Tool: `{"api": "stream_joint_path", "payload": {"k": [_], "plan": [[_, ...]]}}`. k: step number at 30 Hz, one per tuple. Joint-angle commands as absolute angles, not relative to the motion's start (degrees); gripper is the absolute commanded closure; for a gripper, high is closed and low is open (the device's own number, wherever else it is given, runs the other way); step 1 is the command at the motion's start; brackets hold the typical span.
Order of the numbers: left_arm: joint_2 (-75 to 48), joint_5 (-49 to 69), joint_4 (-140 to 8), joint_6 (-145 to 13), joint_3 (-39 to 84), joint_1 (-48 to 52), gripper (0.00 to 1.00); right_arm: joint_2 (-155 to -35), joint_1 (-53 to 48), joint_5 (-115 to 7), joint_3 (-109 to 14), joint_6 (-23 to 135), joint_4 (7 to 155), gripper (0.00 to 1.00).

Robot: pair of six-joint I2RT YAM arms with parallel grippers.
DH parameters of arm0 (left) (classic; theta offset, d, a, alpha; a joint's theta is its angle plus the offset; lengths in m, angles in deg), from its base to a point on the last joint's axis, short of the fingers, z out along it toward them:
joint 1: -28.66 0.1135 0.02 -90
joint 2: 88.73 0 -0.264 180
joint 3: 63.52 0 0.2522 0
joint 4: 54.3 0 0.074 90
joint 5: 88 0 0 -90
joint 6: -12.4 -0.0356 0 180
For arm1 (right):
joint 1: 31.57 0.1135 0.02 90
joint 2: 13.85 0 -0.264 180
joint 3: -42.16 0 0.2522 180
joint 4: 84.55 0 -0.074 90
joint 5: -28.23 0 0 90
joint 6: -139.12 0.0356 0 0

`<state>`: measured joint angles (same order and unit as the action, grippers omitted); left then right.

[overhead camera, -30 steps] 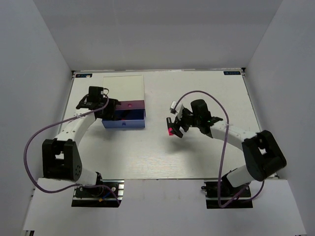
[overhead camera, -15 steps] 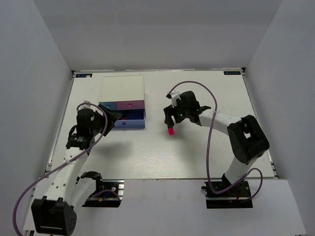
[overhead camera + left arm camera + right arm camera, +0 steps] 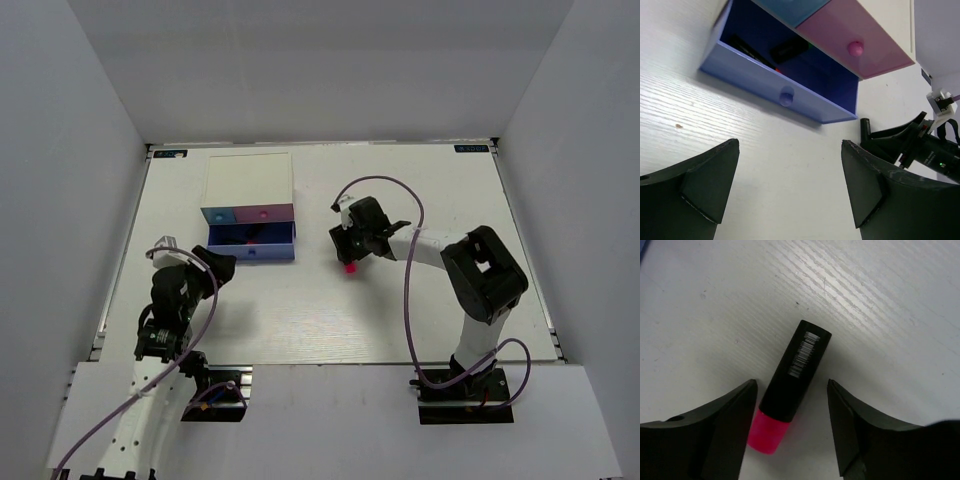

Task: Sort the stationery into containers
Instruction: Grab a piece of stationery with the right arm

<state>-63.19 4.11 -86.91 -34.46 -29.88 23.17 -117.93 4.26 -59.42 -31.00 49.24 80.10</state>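
The pink-capped highlighter (image 3: 791, 387) lies flat on the worktop (image 3: 300, 320) near its middle, a little toward the far edge, and shows in the top view as a small pink spot (image 3: 349, 267). A barcode label (image 3: 804, 354) shows on its black body, and the pink cap points back toward the wrist camera. The right gripper (image 3: 792, 390) straddles it with its fingers (image 3: 735, 412) parted on either side. A thin strip of table shows along each side, so it has hold of nothing; from above the gripper (image 3: 350, 252) covers most of the pen. To the left, toward the far left corner, stands the white-topped box (image 3: 248, 180). Its purple drawer (image 3: 775, 85) is pulled out, while the pink drawer (image 3: 850, 50) and the light blue drawer (image 3: 217, 214) sit flush; the blue one is cut off at the top of the left wrist view. Dark shapes (image 3: 787, 50) lie inside the purple drawer, too shadowed to tell apart. The left gripper (image 3: 790, 185) hangs near the left edge, in front of the box, spread wide and empty. A tiny tan speck (image 3: 678, 126) is too small to identify.
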Motion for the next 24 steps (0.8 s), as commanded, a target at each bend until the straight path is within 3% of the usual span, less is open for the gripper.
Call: {"api": "stream_joint_path", "payload": {"k": [1, 5, 12, 17, 24], "plan": [[-66.06, -0.37, -84.85, -39.53, -31.04, 22.95, 0.07, -119.32, 5.07, -61.51, -32.68, 49.57, 80.19, 0.39], [-62.99, 1.38, -82.32, -41.47, -32.18, 22.95, 0.07, -119.76, 5.08, -61.25, -32.25, 49.38, 78.88, 0.57], [-51.56, 5.69, -74.67, -42.0, -32.79, 22.95, 0.07, -113.64, 4.46, -49.92, -31.01, 40.62, 77.2, 0.85], [-49.62, 6.22, -70.97, -42.0, -34.46, 22.95, 0.07, -107.11, 4.55, -35.43, -32.77, 25.23, 76.41, 0.92], [-47.95, 6.75, -69.29, -41.47, -37.46, 22.95, 0.08, -104.99, 5.95, -18.98, -41.19, 6.36, 73.87, 0.94]]}}
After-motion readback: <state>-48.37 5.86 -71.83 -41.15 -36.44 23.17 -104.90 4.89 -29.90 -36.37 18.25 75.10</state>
